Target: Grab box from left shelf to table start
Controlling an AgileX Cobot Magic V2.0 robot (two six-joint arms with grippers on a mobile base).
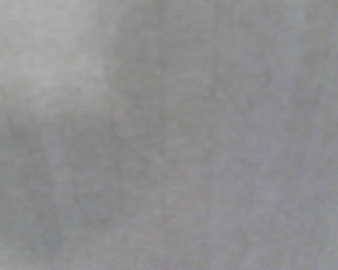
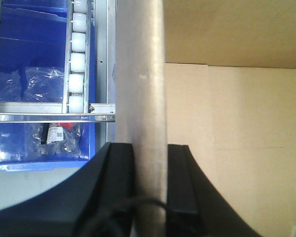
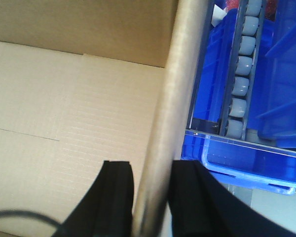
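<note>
The box (image 2: 237,123) is big, brown and open at the top. Both wrist views look down into it, at its pale bare floor and a darker far wall. What the box sits on is hidden.

The left gripper (image 2: 150,148) is over one side wall of the box. One black finger is inside the box and one is outside. Both fingers press on the wall, so it is pinching the box.

The right gripper (image 3: 152,165) is over the other side wall of the box (image 3: 64,98) in the same way. Its outer finger touches the wall. A thin strip of cardboard shows by the inner finger, so I cannot tell if it is squeezing.

Just outside the box on each side are blue bins (image 2: 34,29) (image 3: 246,163) and a row of white rollers (image 2: 78,54) (image 3: 242,64). A silver bar of the left shelf (image 2: 49,117) runs across the bins by the left wall. Clear plastic bags (image 2: 49,79) lie in those bins.

The front view is only grey blur.
</note>
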